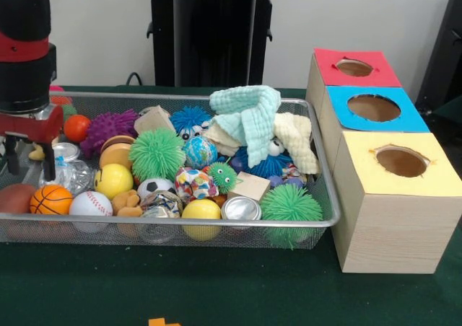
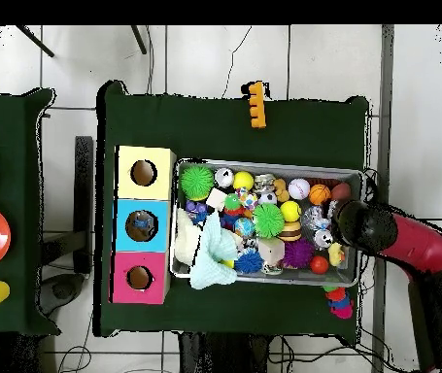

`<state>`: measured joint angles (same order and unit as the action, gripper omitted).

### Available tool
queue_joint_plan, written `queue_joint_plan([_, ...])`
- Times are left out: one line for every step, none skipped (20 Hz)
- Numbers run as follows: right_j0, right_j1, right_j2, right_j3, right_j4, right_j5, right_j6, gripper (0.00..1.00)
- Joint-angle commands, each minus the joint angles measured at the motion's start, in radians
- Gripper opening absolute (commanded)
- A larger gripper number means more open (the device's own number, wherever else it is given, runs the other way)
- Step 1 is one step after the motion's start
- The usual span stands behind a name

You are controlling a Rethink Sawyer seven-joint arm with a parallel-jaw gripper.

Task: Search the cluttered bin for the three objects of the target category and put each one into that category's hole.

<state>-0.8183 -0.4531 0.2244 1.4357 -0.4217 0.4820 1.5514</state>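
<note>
Gripper [image 1: 29, 164] hangs over the bin's [image 1: 321, 221] 9 o'clock end, jaws apart and empty. Sorting appears barely begun: bin full, yellow hole [image 1: 401, 161] looks empty.

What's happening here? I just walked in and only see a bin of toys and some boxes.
A Sawyer arm's gripper hangs over one end of the cluttered bin, beyond the basketball and baseball, fingers open and holding nothing. Beside the bin's other end stand three wooden boxes with holes on top: red, blue and yellow. A pale green cloth lies heaped on the toys. Sorting looks barely begun.
</note>
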Motion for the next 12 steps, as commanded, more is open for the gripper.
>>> queue_joint_plan([0.005, 0.041, 0.017, -0.055, 0.031, 0.125, 0.026, 1.0])
queue_joint_plan([0.003, 0.04, 0.016, -0.047, 0.029, 0.118, 0.027, 1.0])
queue_joint_plan([-0.001, 0.039, 0.019, -0.045, 0.028, 0.111, 0.025, 1.0])
queue_joint_plan([-0.004, 0.038, 0.02, -0.034, 0.023, 0.095, 0.025, 1.0])
queue_joint_plan([-0.012, 0.041, 0.026, -0.032, 0.022, 0.088, 0.018, 1.0])
queue_joint_plan([-0.007, 0.037, 0.023, -0.016, 0.018, 0.084, 0.02, 1.0])
queue_joint_plan([-0.009, 0.032, 0.023, -0.005, 0.017, 0.086, 0.018, 1.0])
queue_joint_plan([-0.004, 0.014, 0.013, 0.021, 0.012, 0.08, 0.027, 1.0])
queue_joint_plan([-0.004, -0.006, 0.004, 0.048, 0.011, 0.082, 0.034, 1.0])
queue_joint_plan([-0.004, -0.021, -0.006, 0.078, 0.005, 0.068, 0.041, 1.0])
queue_joint_plan([-0.007, -0.019, -0.007, 0.082, 0.004, 0.067, 0.042, 1.0])
queue_joint_plan([-0.008, -0.012, -0.007, 0.085, -0.001, 0.052, 0.043, 1.0])
